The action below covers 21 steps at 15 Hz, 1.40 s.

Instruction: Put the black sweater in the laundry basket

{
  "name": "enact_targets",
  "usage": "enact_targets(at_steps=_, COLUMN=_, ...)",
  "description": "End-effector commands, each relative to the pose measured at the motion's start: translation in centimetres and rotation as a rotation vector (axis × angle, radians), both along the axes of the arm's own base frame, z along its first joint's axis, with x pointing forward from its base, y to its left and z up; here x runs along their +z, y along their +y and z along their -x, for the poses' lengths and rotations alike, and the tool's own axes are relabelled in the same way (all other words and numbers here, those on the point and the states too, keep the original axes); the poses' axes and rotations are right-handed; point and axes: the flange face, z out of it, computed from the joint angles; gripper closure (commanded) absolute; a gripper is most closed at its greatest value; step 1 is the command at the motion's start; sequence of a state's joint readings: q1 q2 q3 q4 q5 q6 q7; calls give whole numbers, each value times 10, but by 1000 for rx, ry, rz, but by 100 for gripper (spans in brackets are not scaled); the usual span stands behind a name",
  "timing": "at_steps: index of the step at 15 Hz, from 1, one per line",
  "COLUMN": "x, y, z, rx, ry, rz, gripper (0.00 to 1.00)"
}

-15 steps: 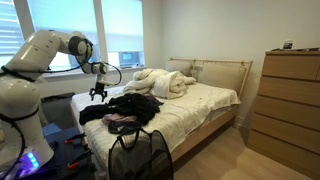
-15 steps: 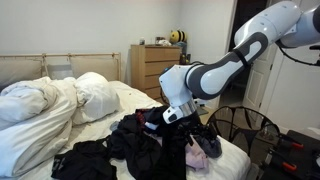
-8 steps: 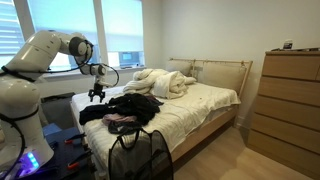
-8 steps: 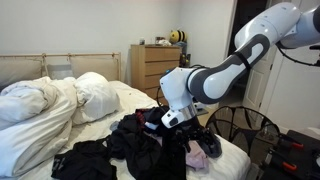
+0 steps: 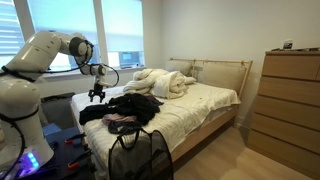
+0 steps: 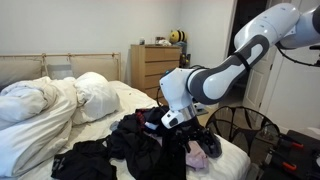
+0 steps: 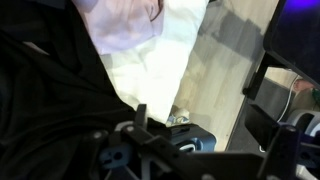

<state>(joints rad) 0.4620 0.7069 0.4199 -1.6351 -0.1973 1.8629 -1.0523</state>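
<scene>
The bed (image 5: 205,104) has a pale wood frame and headboard (image 5: 228,70) and a light sheet; a white duvet (image 5: 160,81) lies bunched in a heap near the head, with a pillow (image 5: 183,68) against the headboard behind it; toward the foot a heap of black clothes (image 5: 133,104) sprawls across the sheet; in an exterior view one dark piece (image 6: 85,160) lies spread flatter at the side of the heap; a pink garment (image 5: 121,121) lies at the foot edge, touching the black heap; the basket (image 5: 136,155) stands on the wood floor (image 5: 225,160) just beside the bed's foot.
</scene>
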Motion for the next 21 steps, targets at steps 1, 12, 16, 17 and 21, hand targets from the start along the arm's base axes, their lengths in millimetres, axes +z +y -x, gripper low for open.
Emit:
enact_targets(at_steps=1, x=-4, y=1, z=-1, rx=-1, ry=-4, rz=20, gripper=0)
enact_targets(at_steps=12, x=-66, y=85, z=-18, rx=307, ry=-145, rz=58, gripper=0)
enact_targets(at_steps=16, x=-68, y=118, z=-18, rx=313, ry=-228, rz=12, gripper=0)
enact_targets(at_steps=17, x=-70, y=124, z=-17, rx=309, ry=-231, rz=-4, gripper=0)
enact_targets(at_steps=21, x=-80, y=133, z=-19, rx=298, ry=-211, rz=-46, gripper=0)
